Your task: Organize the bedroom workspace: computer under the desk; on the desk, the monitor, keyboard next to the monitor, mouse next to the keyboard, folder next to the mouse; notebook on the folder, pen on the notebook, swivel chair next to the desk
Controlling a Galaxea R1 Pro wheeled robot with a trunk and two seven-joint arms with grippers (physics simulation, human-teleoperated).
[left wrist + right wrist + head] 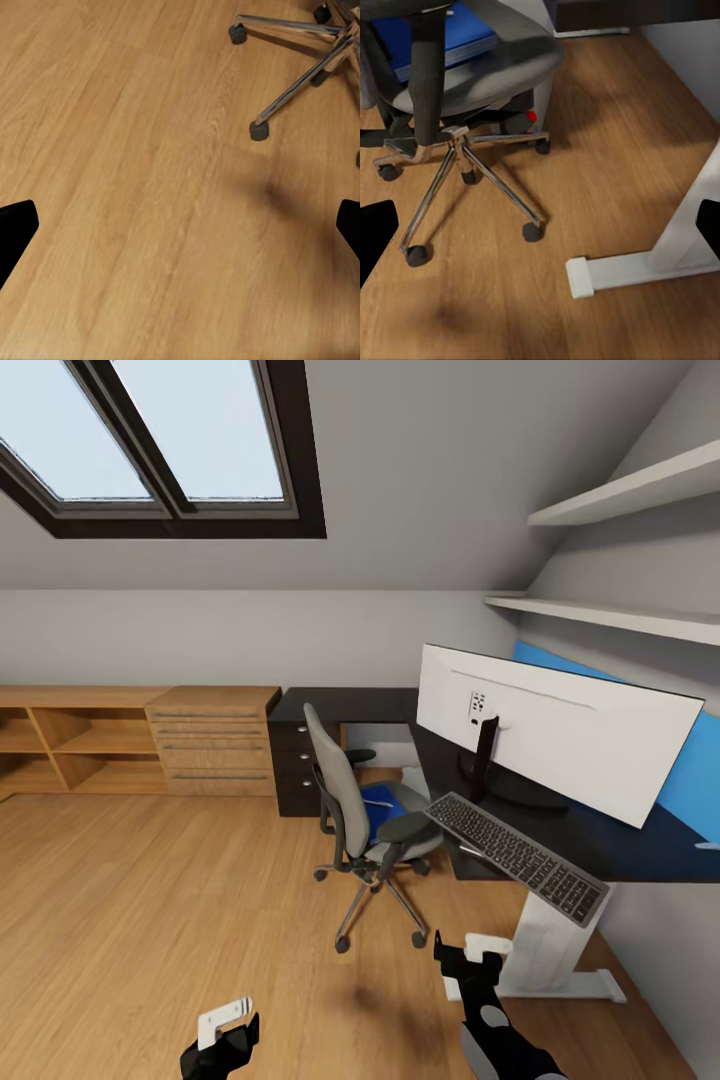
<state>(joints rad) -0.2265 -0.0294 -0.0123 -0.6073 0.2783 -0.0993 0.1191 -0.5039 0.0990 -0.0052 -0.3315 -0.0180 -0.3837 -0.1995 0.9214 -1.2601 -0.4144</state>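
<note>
The desk [640,840] stands against the wall under the shelves, its black top carrying the monitor [555,725], which shows its white back to the head camera. The keyboard [517,853] lies on the desk just in front of the monitor's round base, running along the desk's near edge with one end jutting slightly past it. The swivel chair [362,815] stands just beside the desk, on the side of the wooden drawer chest [210,740], its grey back turned toward that chest. The blue folder [380,812] lies flat on the chair seat, partly hidden by an armrest.

The right gripper [468,952] hangs low over the wooden floor [150,920], near the desk's white pedestal leg and well below the keyboard; the chair's chrome base is near it, farther from the desk leg. In the right wrist view its fingertips [376,232] sit spread far apart at the picture's edges, holding nothing, with the chair base [457,161], the folder [450,37] and the foot of the desk leg [645,262] between them.

The left gripper [228,1028] hovers over bare floor, well apart from the desk, farther from it than the chair. Its fingertips [15,229] are likewise spread wide and empty, the chair's castors [259,130] showing beyond them.
</note>
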